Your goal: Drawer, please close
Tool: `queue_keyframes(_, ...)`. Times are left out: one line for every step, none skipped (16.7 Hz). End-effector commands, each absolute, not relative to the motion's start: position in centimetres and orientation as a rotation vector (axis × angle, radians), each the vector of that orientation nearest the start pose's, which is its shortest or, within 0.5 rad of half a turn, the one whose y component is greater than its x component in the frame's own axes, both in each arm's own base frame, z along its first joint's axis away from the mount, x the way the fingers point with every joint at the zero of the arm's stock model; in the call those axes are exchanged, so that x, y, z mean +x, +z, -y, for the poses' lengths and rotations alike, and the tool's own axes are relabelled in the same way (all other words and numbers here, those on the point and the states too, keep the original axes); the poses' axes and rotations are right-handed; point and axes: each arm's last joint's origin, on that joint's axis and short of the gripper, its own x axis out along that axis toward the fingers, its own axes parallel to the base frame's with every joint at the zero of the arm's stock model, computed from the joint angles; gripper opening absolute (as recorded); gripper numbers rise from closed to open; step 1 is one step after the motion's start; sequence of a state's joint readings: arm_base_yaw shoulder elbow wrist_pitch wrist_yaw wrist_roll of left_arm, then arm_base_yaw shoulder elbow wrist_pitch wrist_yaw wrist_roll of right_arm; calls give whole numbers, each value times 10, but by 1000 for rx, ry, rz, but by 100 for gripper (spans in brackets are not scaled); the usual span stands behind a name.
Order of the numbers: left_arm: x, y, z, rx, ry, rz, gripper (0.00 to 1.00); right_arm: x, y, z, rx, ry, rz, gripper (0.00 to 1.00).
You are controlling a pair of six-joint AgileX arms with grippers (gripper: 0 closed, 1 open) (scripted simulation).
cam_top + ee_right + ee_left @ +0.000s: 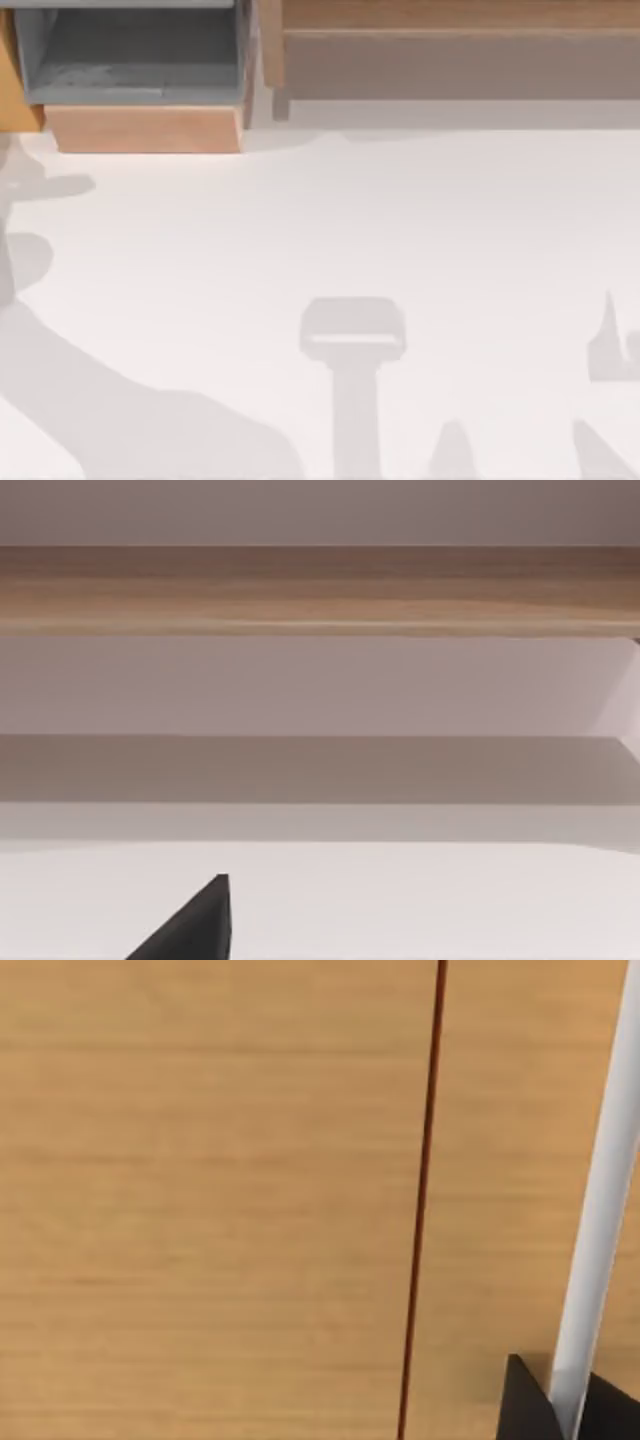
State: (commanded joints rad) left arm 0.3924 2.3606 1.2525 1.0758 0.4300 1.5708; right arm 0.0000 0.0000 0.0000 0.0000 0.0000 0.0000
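The drawer (pixel 135 75) sits at the far left of the table (pixel 330 230), pulled out toward the near side, so its grey floor and inner walls lie open to the top view and its light tan front panel (pixel 145 128) faces the arms. That open position is why the task is not yet done: the panel stands well forward of the long brown cabinet ledge (pixel 450 15) that runs to its right. The left wrist view looks flat onto tan wood crossed by 1 thin dark seam, which I judge means the left gripper (pixel 560 1400) is close against a wooden face near the drawer, with a pale bar handle between its fingers; whether its fingers are wide or narrow I cannot tell. The right gripper (pixel 195 925) shows 1 dark fingertip over the bare table, facing the ledge, seemingly idle; its opening I cannot tell either. Count: 1 drawer, 1 ledge, 2 grippers.
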Motion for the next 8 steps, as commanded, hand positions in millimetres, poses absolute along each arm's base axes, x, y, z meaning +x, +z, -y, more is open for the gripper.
queue_keyframes(439,90,-173,1548,-28,-12,0,106,160,1,0,0,0,100)
queue_keyframes(439,90,-173,1548,-28,-12,0,106,160,1,0,0,0,100)
queue_keyframes(439,90,-173,1548,-28,-12,8,106,160,1,0,0,0,100)
queue_keyframes(439,90,-173,1548,-28,-12,15,106,160,1,0,0,0,100)
queue_keyframes(439,90,-173,1548,-28,-12,23,106,160,1,0,0,0,100)
queue_keyframes(439,90,-173,1548,-28,-12,30,106,160,1,0,0,0,100)
queue_keyframes(439,90,-173,1548,-28,-12,38,106,160,1,0,0,0,100)
queue_keyframes(439,90,-173,1548,-28,-12,45,106,160,1,0,0,0,100)
